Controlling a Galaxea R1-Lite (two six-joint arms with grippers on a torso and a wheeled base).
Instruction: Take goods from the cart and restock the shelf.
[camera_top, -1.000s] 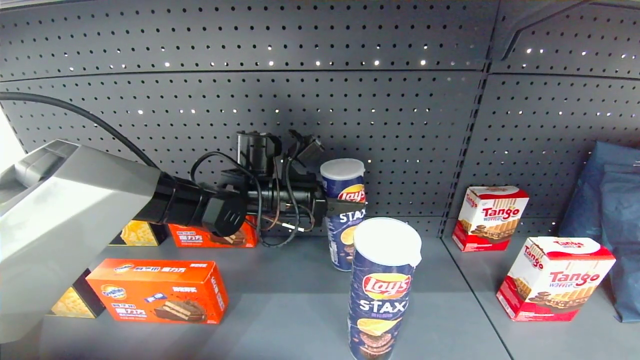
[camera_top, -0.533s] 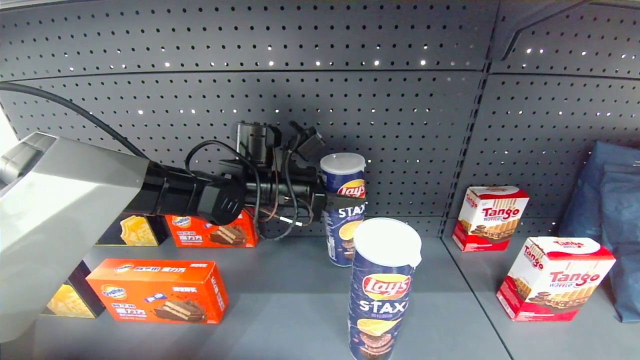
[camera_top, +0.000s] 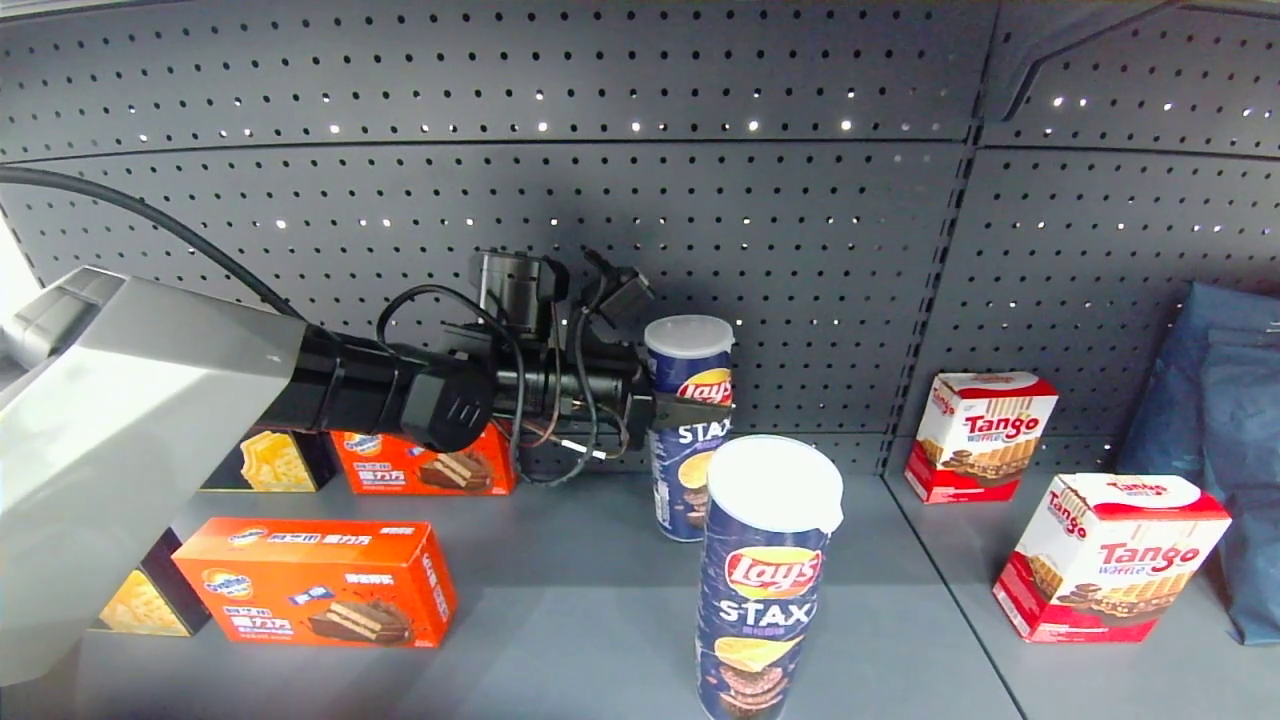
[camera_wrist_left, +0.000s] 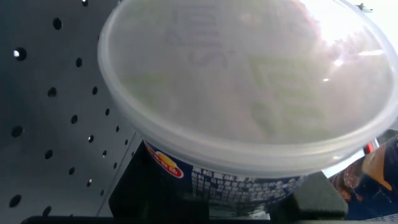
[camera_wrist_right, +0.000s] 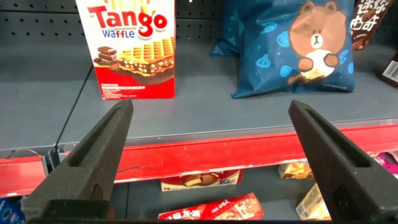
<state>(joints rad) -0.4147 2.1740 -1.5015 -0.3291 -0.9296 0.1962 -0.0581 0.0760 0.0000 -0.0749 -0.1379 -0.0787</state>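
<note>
A blue chips can (camera_top: 681, 487) with a clear lid stands upright near the shelf's pegboard back wall, its base down at shelf level. My left gripper (camera_top: 691, 408) comes in from the left and is shut on the can's upper half. The left wrist view looks down on the can's lid (camera_wrist_left: 249, 87), with dark fingers (camera_wrist_left: 314, 198) on either side of the can body (camera_wrist_left: 239, 182). A second, identical can (camera_top: 768, 570) stands in front, closer to me. My right gripper (camera_wrist_right: 211, 109) is open and holds nothing, facing a lower shelf.
Orange cake boxes (camera_top: 315, 582) and yellow boxes (camera_top: 268, 465) lie on the shelf's left. Two waffle boxes (camera_top: 1105, 555) and blue bags (camera_top: 1235, 440) fill the right bay. The right wrist view has a waffle box (camera_wrist_right: 126, 46), a blue bear bag (camera_wrist_right: 298, 46) and a red shelf edge (camera_wrist_right: 205, 155).
The left arm rose a little with the can half a second ago and has come back down to about where it was a second ago.
</note>
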